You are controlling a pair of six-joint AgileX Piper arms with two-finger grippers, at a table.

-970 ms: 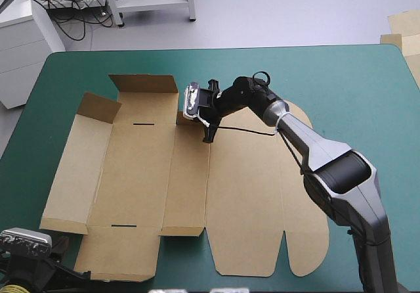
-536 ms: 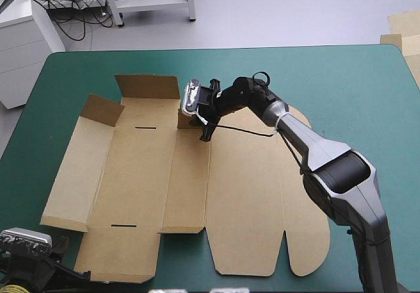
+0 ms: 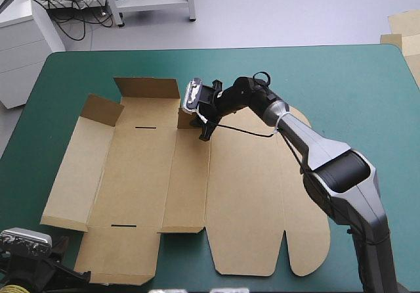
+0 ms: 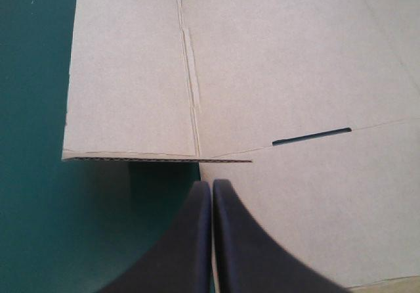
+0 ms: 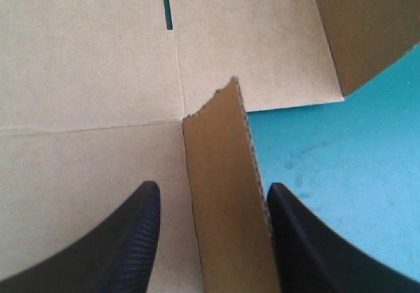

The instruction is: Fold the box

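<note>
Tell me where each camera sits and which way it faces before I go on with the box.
High view: above and behind, looking forward and down on the box; the right arm enters from the picture's right.
Left wrist: over the shut left pincer, facing the box's near slot.
Right wrist: over the open right pincer, straddling a raised flap.
Shared: high and right wrist views both show that flap.

table (image 3: 341,76): teal-green cover | on it: brown box (image 3: 243,188), mostly flat, flaps raised
</note>
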